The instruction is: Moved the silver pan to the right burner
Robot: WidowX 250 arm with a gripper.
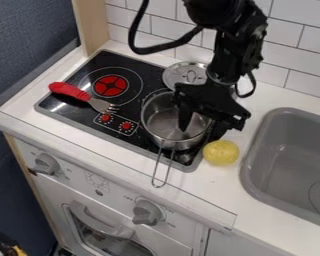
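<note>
Jaws apart, one inside silver pan (161, 123) on stove (80, 114)

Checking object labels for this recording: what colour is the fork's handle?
The fork's handle is red, seen best in the camera view.

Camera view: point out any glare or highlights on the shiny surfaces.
In the camera view, pale streaks of glare lie on the stovetop's near-left corner, by the red handle of the fork-like utensil; bright highlights show inside the silver pan and on the metal lid behind it.
</note>
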